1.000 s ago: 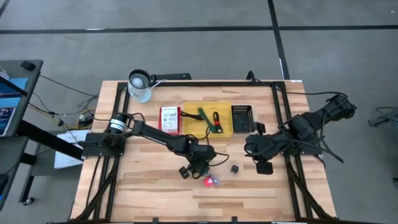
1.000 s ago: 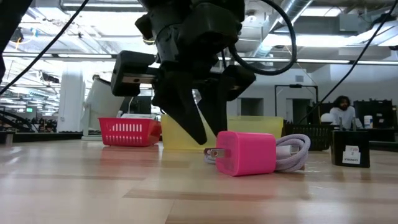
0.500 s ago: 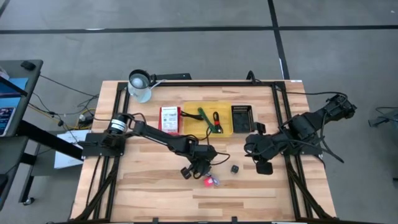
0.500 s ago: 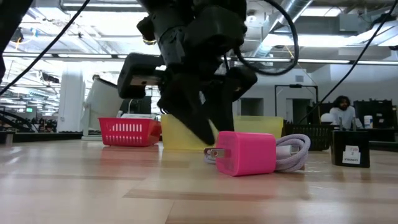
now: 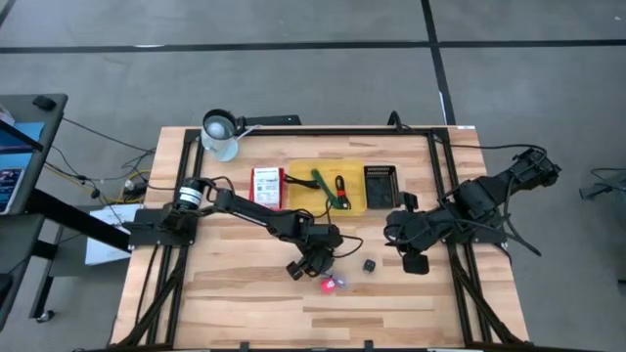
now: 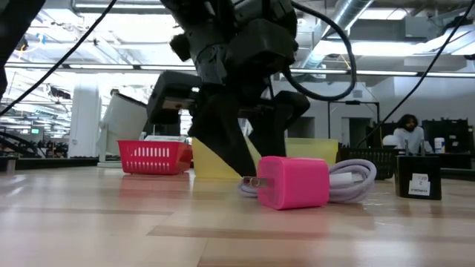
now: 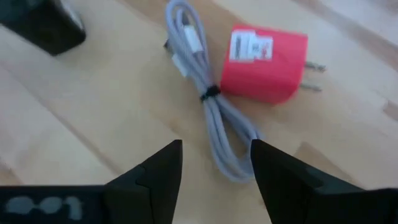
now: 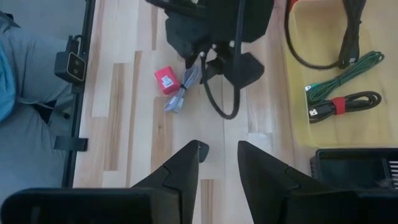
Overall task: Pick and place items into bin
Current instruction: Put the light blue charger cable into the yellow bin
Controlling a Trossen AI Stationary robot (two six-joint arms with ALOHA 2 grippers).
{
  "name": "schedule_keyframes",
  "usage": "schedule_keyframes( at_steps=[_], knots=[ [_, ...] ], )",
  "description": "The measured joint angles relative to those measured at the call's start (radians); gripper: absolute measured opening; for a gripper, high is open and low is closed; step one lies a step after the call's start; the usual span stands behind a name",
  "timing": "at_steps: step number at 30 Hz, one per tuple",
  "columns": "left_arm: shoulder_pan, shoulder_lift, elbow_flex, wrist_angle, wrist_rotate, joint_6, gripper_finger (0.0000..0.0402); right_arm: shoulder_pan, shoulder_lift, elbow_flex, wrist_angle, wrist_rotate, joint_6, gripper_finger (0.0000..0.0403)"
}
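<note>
Two fingers of my left gripper (image 7: 214, 165) stand apart and empty, poised low over the coiled lavender cable (image 7: 208, 102) that lies beside the pink-red wall charger (image 7: 267, 55); the gap is lined up with the cable's loop, probably so that closing will catch the bundle instead of the blocky plug body. Seen level with the table (image 6: 111, 222), the charger (image 6: 293, 182) lies flat on the wood, prongs toward the fingers, with the yellow bin (image 6: 312, 152) behind it. From above, the charger (image 5: 330, 285) lies well apart from the bin (image 5: 303, 200), which already holds green and black cables. One small black cube (image 5: 370, 265) sits nearby, untouched. My right gripper (image 8: 217, 163) waits beside the bin, slightly parted, holding nothing.
</note>
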State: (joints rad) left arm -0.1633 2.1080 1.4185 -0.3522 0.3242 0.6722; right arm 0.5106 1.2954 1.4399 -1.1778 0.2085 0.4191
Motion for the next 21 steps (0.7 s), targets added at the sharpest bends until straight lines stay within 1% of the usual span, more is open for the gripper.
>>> schedule_keyframes(
  at_steps=[10, 14, 17, 21],
  knots=[
    [0.013, 0.051, 0.003, 0.025, 0.151, -0.038, 0.0183, 0.000, 0.000, 0.000, -0.004, 0.002, 0.000, 0.0106],
    [0.022, 0.052, 0.002, 0.007, 0.168, -0.039, 0.0175, 0.000, 0.000, 0.000, -0.003, 0.002, 0.000, 0.0106],
    [0.022, 0.052, 0.002, 0.002, 0.154, -0.037, 0.0141, 0.000, 0.000, 0.000, -0.003, 0.002, 0.000, 0.0106],
    [0.032, 0.052, 0.002, -0.003, 0.145, -0.045, 0.0070, 0.000, 0.000, 0.000, -0.003, 0.002, 0.000, 0.0106]
  ],
)
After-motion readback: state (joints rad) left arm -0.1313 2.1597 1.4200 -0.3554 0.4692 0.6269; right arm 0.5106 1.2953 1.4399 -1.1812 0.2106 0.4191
